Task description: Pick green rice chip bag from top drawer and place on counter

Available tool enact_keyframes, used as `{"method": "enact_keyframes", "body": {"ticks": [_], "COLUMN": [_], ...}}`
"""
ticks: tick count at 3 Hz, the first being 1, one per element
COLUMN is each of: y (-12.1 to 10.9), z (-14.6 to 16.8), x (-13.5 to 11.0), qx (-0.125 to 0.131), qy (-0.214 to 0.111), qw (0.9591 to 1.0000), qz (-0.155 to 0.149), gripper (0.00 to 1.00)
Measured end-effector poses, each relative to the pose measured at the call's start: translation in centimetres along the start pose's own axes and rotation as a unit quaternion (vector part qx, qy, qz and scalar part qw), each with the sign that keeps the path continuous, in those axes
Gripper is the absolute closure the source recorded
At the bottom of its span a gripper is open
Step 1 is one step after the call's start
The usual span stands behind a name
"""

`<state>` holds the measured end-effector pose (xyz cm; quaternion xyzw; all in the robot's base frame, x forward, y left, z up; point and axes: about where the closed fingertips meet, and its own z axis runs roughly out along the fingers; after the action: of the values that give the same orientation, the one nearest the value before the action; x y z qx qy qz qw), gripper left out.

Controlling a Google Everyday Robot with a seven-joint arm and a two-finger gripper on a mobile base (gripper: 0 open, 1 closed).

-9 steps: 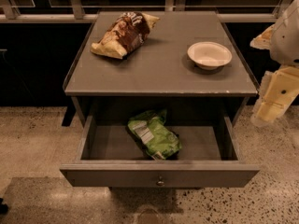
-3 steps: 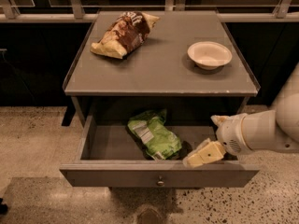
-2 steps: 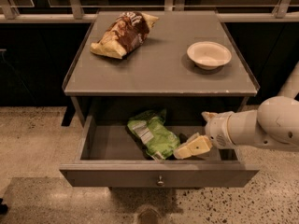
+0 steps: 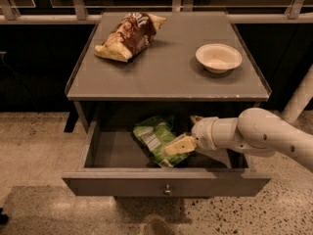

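in the camera view we see the gripper (image 4: pixel 172 147) further left than a moment ago, now inside the top drawer (image 4: pixel 166 182) and lying over the right edge of the green rice chip bag (image 4: pixel 152 137), where before it was just beside the bag; it is fully open. the bag, crinkly and light green with a white label panel, lies in the same spot on the drawer floor. the smooth, rounded cream arm (image 4: pixel 261 131) reaches in from the right. the drawer is pulled out, dark grey with a small round metal knob (image 4: pixel 167 190). on the flat matte grey counter (image 4: pixel 171 75) rest a crumpled brown-and-yellow chip bag (image 4: pixel 129 35) and a shallow round pale bowl (image 4: pixel 218 58), well apart.
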<state>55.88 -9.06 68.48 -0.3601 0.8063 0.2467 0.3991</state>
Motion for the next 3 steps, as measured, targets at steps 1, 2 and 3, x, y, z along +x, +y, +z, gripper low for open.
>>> {"method": "enact_keyframes", "body": {"ticks": [1,2,3], "y": [0.5,2.3,2.8], "z": [4.4,9.7,10.5], "x": [0.7,3.4,3.4], "qx": [-0.001,0.031,0.034], "qy": [-0.01,0.031,0.033], "qw": [0.9999,0.9989,0.9988], "qz": [0.014,0.012,0.011], "gripper": [0.0,0.01,0.22]}}
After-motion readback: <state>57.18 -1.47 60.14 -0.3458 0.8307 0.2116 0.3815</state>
